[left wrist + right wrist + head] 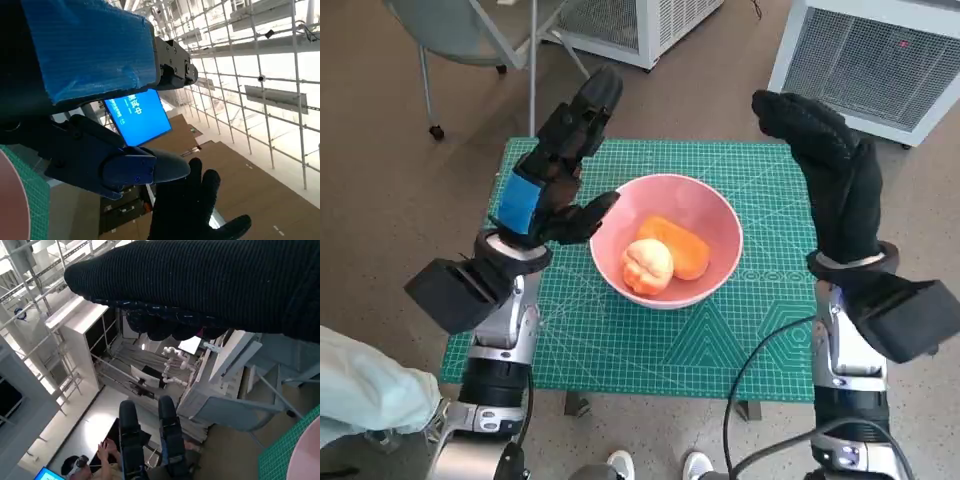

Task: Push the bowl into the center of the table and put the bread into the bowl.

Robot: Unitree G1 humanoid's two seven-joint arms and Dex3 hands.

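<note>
Head view: pink bowl (667, 240) near desk (620, 340) center, bread (672, 247) inside, long axis diagonal. Left hand (552, 170) raised above and left of bowl, fingers spread, empty. Right hand (825, 165) raised, spread, empty, farther away.

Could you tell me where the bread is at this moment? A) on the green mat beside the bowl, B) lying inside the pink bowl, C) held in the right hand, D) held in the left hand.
B: in the head view the bread lies inside the pink bowl, while the left hand and the right hand hold nothing.
</note>
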